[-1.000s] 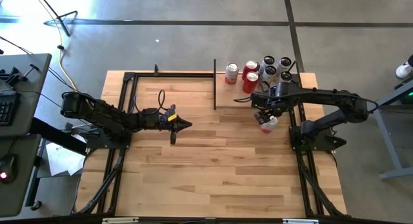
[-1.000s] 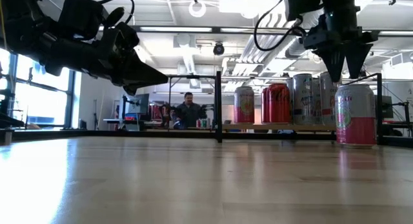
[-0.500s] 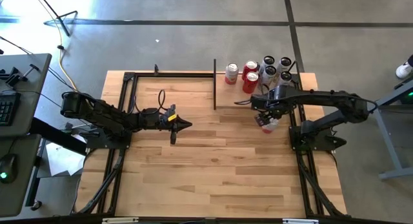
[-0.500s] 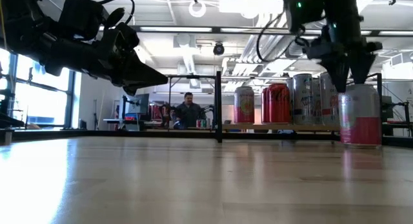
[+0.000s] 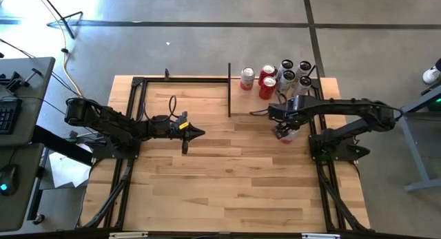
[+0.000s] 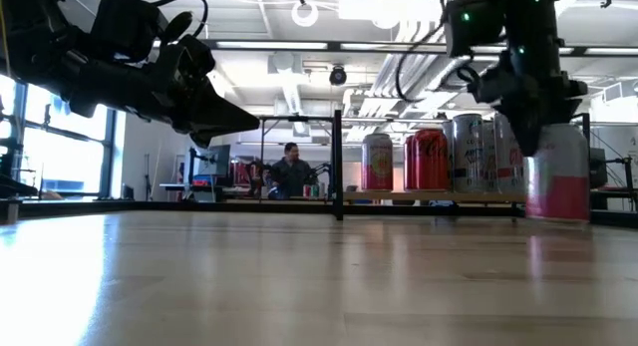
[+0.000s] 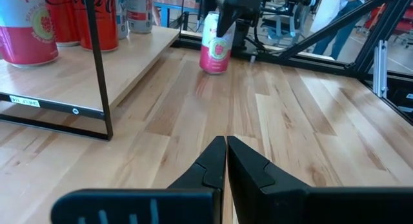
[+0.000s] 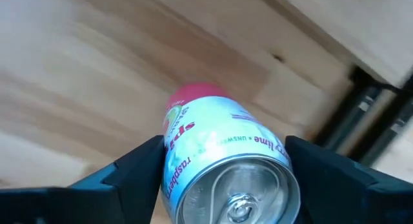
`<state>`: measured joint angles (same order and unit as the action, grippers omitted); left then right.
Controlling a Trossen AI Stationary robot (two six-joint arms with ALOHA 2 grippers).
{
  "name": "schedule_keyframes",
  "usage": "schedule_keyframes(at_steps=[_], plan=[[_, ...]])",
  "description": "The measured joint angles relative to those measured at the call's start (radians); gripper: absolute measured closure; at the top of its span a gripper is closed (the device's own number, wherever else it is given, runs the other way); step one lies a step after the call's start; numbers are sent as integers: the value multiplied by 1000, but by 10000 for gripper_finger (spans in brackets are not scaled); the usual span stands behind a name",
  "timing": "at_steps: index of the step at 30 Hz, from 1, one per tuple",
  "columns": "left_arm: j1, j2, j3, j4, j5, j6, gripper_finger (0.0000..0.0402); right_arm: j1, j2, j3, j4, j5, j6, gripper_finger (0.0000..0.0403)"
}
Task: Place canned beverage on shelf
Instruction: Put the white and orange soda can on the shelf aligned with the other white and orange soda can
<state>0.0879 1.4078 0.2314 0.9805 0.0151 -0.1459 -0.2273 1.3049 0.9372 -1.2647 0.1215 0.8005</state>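
**Pink-and-white can between the right gripper's fingers**

A pink-and-white aluminium beverage can (image 8: pixel 226 166) with a silver pull-tab lid stood upright on the light-wood plank table (image 8: pixel 97 75). The right gripper (image 8: pixel 227 175) straddled it, one dark finger (image 8: pixel 129 179) on each side near the rim. A raised pale wooden board (image 8: pixel 361 24) on a black metal frame (image 8: pixel 361 114) lay beyond.

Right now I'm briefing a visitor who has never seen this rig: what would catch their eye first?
Probably the right gripper over the pink-and-white can standing on the table just in front of the shelf, a finger on each side. Next, the cluster of cans on that shelf. The left gripper hangs shut above the table's middle.
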Motion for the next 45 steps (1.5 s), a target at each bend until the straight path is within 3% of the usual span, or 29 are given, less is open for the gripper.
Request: schedule_keyframes(at_steps=[7, 15, 23, 33, 38, 45], plan=[[-2, 0, 0, -11, 0, 0, 394, 59, 1, 18, 45, -45, -51, 137], [-2, 0, 0, -7, 0, 0, 394, 125, 14, 75, 160, -10, -155, 137], [-2, 0, 0, 5, 0, 0, 394, 143, 214, 402, 65, 110, -418, 137], [-2, 0, 0, 3, 0, 1, 394, 10, 565, 910, -82, 204, -901, 137], [-2, 0, 0, 3, 0, 9, 394, -60, 665, 1006, -123, 244, -1070, 138], [-2, 0, 0, 3, 0, 10, 394, -133, 726, 1011, -96, 267, -1202, 138]])
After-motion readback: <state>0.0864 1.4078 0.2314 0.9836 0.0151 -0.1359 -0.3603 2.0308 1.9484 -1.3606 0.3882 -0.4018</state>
